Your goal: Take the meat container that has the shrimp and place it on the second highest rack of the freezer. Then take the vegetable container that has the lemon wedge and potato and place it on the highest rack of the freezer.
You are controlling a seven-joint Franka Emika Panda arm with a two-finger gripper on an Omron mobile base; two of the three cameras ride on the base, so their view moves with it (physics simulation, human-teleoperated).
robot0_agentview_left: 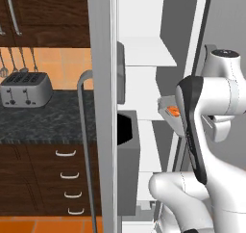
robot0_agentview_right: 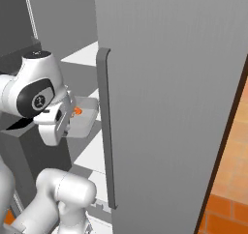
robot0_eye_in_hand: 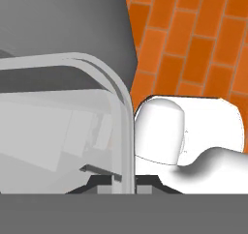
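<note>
The freezer stands open, its white racks stacked inside. My gripper is shut on the rim of the meat container, a pale shallow tray held in front of the racks at mid height. The orange shrimp lies in it. From the left the container and shrimp peek out beside my forearm. In the hand view the container's curved rim runs down between my gripper tips. Which rack the container is level with I cannot tell. The vegetable container, lemon wedge and potato are out of view.
The grey freezer door with its long bar handle stands close on my right. A second door handle rises on the left. A toaster sits on the dark counter above drawers. Orange brick floor lies below.
</note>
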